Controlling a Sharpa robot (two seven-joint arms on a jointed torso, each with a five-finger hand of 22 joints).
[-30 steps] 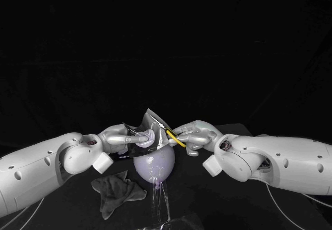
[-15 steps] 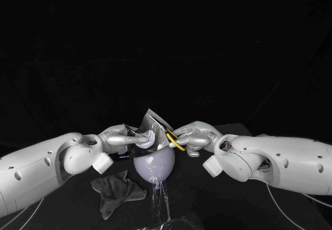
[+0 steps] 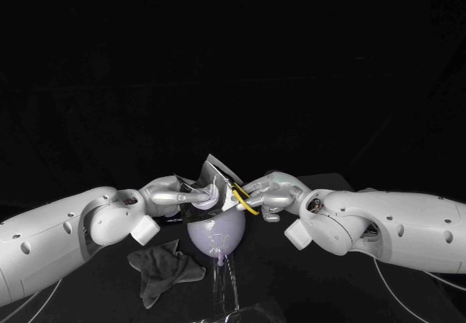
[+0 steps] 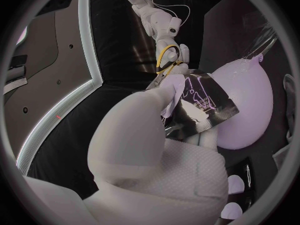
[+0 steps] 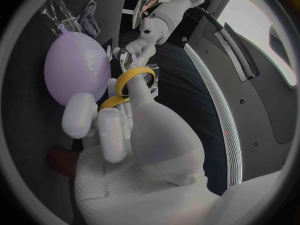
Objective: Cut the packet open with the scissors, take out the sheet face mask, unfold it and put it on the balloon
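Packet (image 3: 212, 176) pinched by left robot hand (image 3: 180, 196) above balloon (image 3: 215, 232); right robot hand (image 3: 277, 192) grips scissors (image 3: 244, 200) beside it.

Shiny packet (image 3: 211, 177) upright above lilac balloon (image 3: 215, 233), yellow-handled scissors (image 3: 246, 203) beside

1. No legible txt, nos., brand or sign anywhere.
2. Packet (image 4: 203, 102): pale line print on its shiny face in left wrist view. Too blurred to read; can't tell if letters or drawing.
3. Head view: same packet at 12 o'clock of balloon (image 3: 215, 232). Its face is too small and dark to make out any print.
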